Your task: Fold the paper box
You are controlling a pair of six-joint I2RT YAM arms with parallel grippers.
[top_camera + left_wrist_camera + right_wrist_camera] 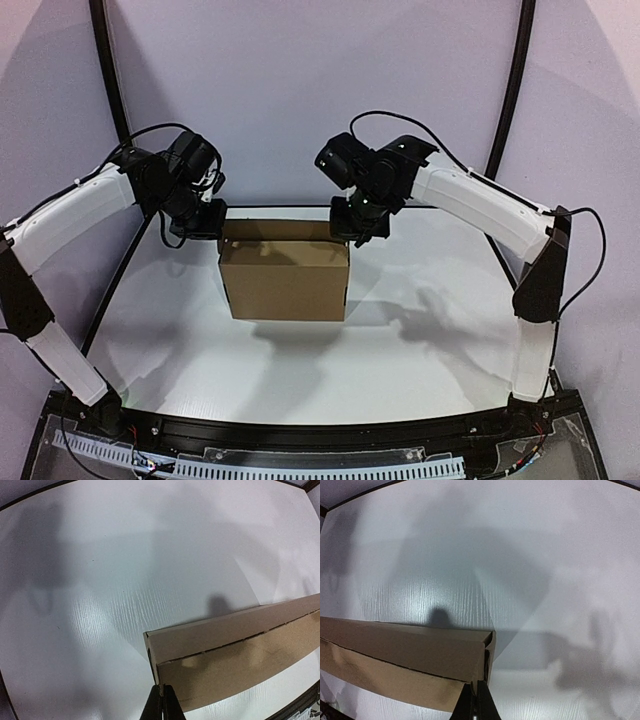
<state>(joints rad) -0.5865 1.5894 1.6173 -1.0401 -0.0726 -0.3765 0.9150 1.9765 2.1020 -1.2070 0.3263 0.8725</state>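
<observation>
The paper box [285,275] is a folded brown cardboard rectangle, hanging above the white table with its shadow below it. My left gripper [213,226] is shut on the box's far left corner. In the left wrist view the fingertips [162,689] pinch a thin cardboard edge of the box [240,650]. My right gripper [352,231] is shut on the far right corner. In the right wrist view the gripper [477,687] clamps the corner flap of the box [405,655]. A slit line runs along the box's long side in both wrist views.
The white table [430,340] spreads under and around the box. A black rim [300,430] bounds it at the near edge. Two curved black poles [512,90] rise behind the arms.
</observation>
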